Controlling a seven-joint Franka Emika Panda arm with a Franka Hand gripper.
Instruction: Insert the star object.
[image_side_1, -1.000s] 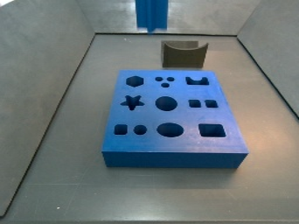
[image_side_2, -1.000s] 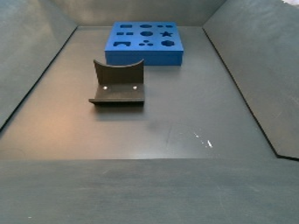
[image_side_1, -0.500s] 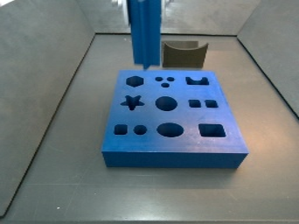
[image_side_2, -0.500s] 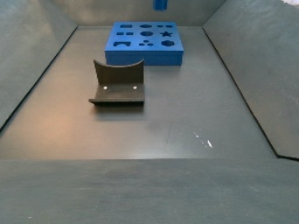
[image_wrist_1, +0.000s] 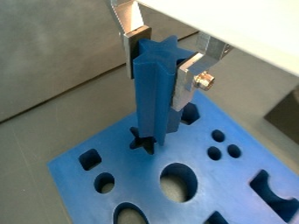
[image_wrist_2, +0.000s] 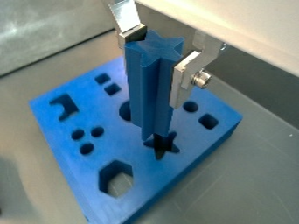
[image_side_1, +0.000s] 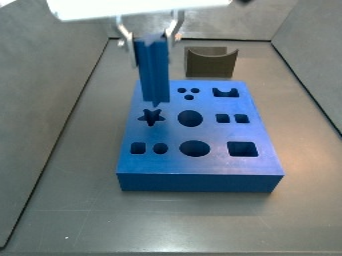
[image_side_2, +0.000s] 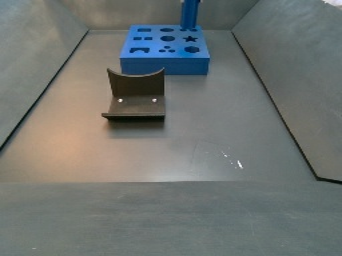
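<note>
Gripper clamps the top of the star peg, silver fingers pressed on both sides. Peg upright, its lower tip just above the star hole of the blue block. Dark grey curved piece stands behind the block in a side view, well apart.
</note>
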